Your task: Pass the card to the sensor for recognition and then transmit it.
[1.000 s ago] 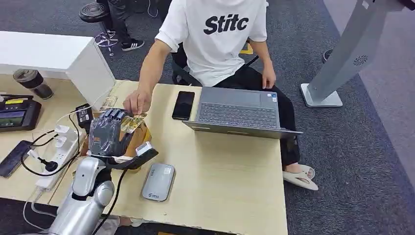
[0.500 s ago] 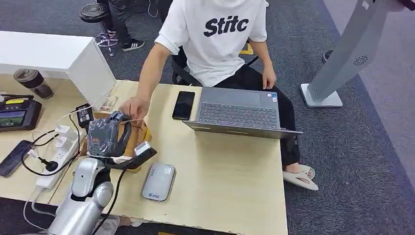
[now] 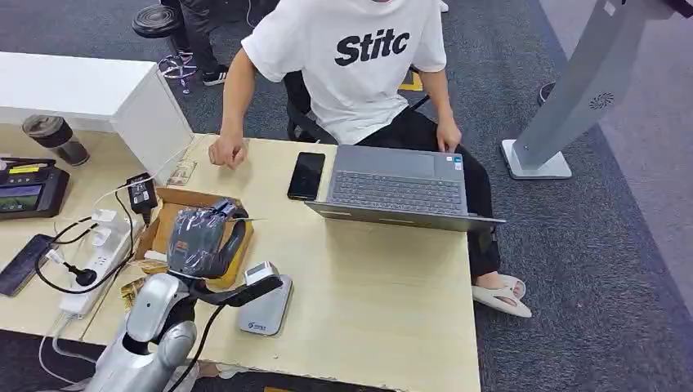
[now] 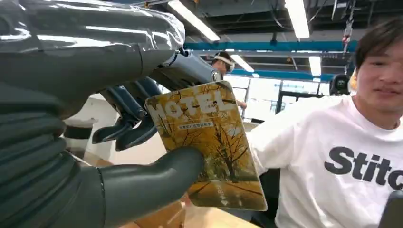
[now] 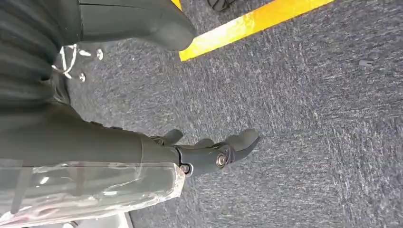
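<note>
My left hand [image 3: 198,239] hovers over the cardboard box [image 3: 160,217] at the table's left side. It pinches a yellow card [image 4: 209,142] printed "MOTEL" with autumn trees, the thumb [image 4: 142,187] on its face and the darker fingers [image 4: 127,124] behind it. The card stands nearly upright. A flat grey-white card sensor [image 3: 267,311] lies on the table just near-right of the hand, partly covered by my wrist. My right hand [image 5: 205,153] hangs over grey carpet, fingers apart and holding nothing.
A person in a white T-shirt sits across the table, one fist [image 3: 226,153] resting near the far edge. A laptop [image 3: 399,184] and a black phone [image 3: 306,175] lie in front of them. A power strip [image 3: 96,245] with cables is at the left.
The person's hand let go of the card and drew back to the far edge. My left hand closed on the card and moved nearer and right, toward the sensor.
</note>
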`<state>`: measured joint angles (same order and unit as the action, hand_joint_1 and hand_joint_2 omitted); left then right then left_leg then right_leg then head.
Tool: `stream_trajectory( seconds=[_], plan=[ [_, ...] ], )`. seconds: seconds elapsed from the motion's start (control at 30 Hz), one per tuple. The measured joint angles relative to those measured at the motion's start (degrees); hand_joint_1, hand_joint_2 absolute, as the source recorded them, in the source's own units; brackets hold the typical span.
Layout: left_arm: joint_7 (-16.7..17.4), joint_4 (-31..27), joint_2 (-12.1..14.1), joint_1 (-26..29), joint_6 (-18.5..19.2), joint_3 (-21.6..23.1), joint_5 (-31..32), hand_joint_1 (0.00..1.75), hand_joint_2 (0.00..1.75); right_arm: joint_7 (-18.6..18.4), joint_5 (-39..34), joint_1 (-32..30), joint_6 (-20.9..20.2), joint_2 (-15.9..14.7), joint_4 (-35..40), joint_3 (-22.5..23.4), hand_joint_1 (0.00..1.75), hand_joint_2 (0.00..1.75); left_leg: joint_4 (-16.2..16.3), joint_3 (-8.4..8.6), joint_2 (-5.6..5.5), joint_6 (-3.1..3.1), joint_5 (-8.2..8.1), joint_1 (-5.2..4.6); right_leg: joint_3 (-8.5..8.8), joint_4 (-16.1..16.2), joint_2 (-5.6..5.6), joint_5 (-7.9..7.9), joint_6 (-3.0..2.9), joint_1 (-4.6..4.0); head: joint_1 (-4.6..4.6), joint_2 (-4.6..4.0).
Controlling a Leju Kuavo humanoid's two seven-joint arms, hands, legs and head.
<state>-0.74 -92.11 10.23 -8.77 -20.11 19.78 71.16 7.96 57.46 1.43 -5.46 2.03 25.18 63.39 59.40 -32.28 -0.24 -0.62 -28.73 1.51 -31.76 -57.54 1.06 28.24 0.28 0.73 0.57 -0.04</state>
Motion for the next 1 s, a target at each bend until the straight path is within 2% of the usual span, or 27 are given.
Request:
stream_trajectory(
  seconds=[0.17, 0.3, 0.6, 0.67, 1.0],
  plan=[
    [1.1, -1.1, 0.9, 0.3, 4.0, 3.4, -2.6, 1.75, 1.75, 0.2, 1.1, 0.3, 0.0, 0.4, 0.1, 1.2, 0.00, 1.75, 0.0, 0.00, 0.01, 0.00, 0.00, 0.00, 0.00, 0.0, 0.00, 0.00, 0.00, 0.01, 0.00, 0.00],
    [1.2, -1.1, 1.6, 1.1, 6.5, 4.5, -6.0, 1.75, 1.75, 0.5, 1.4, 0.4, 0.0, 0.4, 0.1, 2.0, 0.00, 1.75, 0.0, -0.01, -0.01, 0.00, 0.00, 0.00, -0.01, 0.0, -0.02, 0.00, 0.00, 0.00, 0.00, 0.00],
    [1.3, -1.1, 2.4, 1.6, 7.1, 5.5, -6.8, 1.75, 1.75, 0.7, 1.4, 0.5, 0.0, 0.4, 0.1, 2.9, 0.00, 1.75, 0.0, -0.03, -0.01, 0.00, 0.00, 0.00, -0.02, 0.0, -0.02, 0.00, 0.00, 0.00, 0.00, 0.00],
    [1.4, -1.1, 2.6, 1.6, 8.4, 5.7, -6.9, 1.75, 1.75, 0.7, 1.4, 0.5, 0.0, 0.4, 0.0, 2.9, 0.00, 1.75, 0.0, -0.03, -0.01, 0.00, 0.00, 0.00, -0.02, 0.0, -0.03, 0.00, 0.00, 0.00, 0.00, 0.00],
    [3.6, 0.2, 4.8, 2.1, 9.0, 8.3, -3.0, 1.75, 1.75, 0.7, 2.5, 0.8, 0.0, 0.4, -0.1, 3.9, 0.00, 1.75, 0.0, -0.04, -0.01, 0.00, 0.00, 0.00, -0.03, 0.0, -0.02, 0.00, 0.00, 0.00, 0.00, 0.00]
  ],
)
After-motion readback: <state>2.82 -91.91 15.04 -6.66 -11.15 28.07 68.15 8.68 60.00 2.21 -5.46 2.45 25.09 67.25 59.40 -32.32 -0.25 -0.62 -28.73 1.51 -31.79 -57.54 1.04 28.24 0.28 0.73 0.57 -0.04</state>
